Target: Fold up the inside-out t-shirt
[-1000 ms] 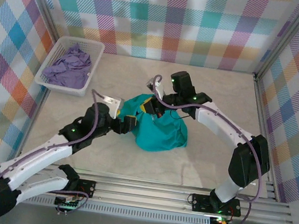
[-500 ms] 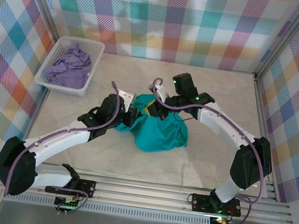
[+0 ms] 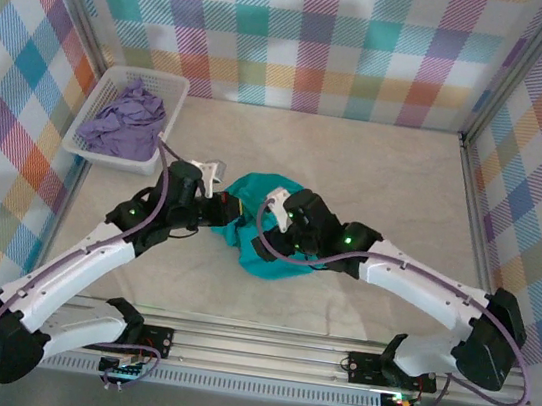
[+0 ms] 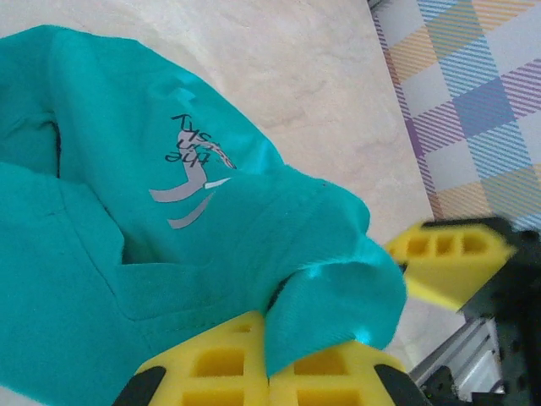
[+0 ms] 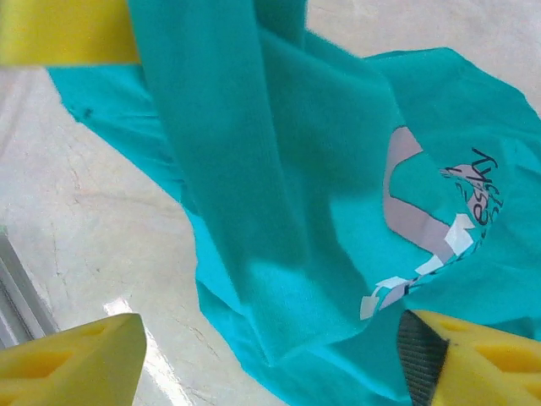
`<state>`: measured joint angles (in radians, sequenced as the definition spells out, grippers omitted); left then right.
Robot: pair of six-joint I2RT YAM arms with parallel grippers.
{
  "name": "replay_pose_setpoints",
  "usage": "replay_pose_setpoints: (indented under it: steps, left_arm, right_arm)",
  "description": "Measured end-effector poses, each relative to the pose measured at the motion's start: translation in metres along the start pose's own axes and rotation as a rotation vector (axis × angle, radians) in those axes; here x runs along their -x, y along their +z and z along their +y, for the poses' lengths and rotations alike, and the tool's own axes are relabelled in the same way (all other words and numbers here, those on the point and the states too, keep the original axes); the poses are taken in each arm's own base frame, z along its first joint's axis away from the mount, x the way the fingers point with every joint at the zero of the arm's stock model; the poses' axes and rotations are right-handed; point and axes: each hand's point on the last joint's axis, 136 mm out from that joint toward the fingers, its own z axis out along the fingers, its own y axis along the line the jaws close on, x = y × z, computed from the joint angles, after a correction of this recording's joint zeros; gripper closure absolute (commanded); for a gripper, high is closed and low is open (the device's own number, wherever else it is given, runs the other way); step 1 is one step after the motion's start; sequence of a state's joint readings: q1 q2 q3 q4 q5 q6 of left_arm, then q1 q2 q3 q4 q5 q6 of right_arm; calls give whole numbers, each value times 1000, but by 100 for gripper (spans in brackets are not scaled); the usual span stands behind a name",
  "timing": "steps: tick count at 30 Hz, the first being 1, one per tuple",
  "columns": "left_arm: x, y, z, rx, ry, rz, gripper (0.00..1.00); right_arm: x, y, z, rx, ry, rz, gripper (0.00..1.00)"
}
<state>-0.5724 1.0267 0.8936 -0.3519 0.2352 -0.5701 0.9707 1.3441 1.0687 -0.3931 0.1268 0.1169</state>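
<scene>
The left tool (image 3: 219, 202) is clamped tight on a fold of the teal-green, soft cotton t-shirt (image 3: 253, 188); in its wrist view the two yellow honeycomb-moulded fingers (image 4: 203, 365) meet with the cloth (image 4: 127, 211) pinched up between them. The right tool (image 3: 268, 241) stands wide apart and grips nothing: its yellow fingers (image 5: 76, 355) sit at either side of the wrist view, with the t-shirt (image 5: 279, 169) draped loosely across the gap. The garment lies in a rumpled mound at the middle of the pale, marble-patterned worktop (image 3: 385, 179), between the two arms. Judging by that, the fold has hardly begun. No flat panel, straight edge or squared layer can be made out, so the shirt probably needs turning right way out, spreading flat and then folding. The fabric looks matte and limp, falling in rounded pleats and sagging where it is lifted, so it should bunch and slide rather than hold a crease. A smooth grey-and-white printed motif with dark lettering (image 4: 194, 169) lies on one face and shows again in the right wrist view (image 5: 414, 220). At the far left a white slatted plastic basket (image 3: 97, 150) holds a crumpled pale lavender garment (image 3: 121, 121), well apart from the work.
</scene>
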Motion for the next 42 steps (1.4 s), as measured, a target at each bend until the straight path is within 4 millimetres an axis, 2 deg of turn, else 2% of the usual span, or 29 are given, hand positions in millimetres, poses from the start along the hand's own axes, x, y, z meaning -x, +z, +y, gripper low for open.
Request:
replay_pose_setpoints:
  steps: [5, 7, 10, 12, 14, 18, 20, 22, 24, 26, 29, 33, 37, 42]
  left_arm:
    - [-5, -8, -3, -7, -17, 22, 100]
    - [-8, -11, -1, -1, -19, 29, 100]
    - [-9, -17, -2, 1, -20, 31, 100]
    - [-6, -22, -5, -7, -17, 20, 100]
    - [-4, -27, -9, -19, -15, 13, 100]
    - [-1, -35, -19, -60, -8, 14, 100]
    - [-3, -36, -25, -87, -6, 28, 100]
    - [-5, -36, -29, -113, -5, 45, 100]
    - [-5, -34, -33, -131, -4, 54, 100]
    - [-4, -32, -35, -139, -6, 59, 100]
    - [-3, -29, -35, -138, -7, 65, 100]
    - [-3, -27, -34, -129, -10, 67, 100]
    - [-3, -26, -32, -122, -11, 64, 100]
    - [-3, -23, -30, -110, -14, 66, 100]
  right_arm:
    - [8, 23, 3, 22, 36, -50, 17]
    - [14, 32, 4, 37, 45, -70, 19]
    - [16, 42, -1, 49, 73, -73, 44]
    - [15, 46, -14, 36, 97, -62, 56]
    - [12, 48, -35, 5, 123, -44, 61]
    - [6, 38, -74, -50, 134, 1, 63]
    - [11, 28, -84, -65, 115, 10, 65]
    - [16, 20, -85, -67, 88, 15, 66]
    - [19, 14, -82, -50, 60, 17, 60]
    - [14, 10, -77, -29, 41, 33, 50]
    - [6, 4, -72, -3, 2, 41, 40]
    - [-7, -11, -63, 15, -42, 29, 37]
    - [-9, -32, -39, 51, -117, -26, 43]
    - [-7, -47, 13, 180, -254, -117, 66]
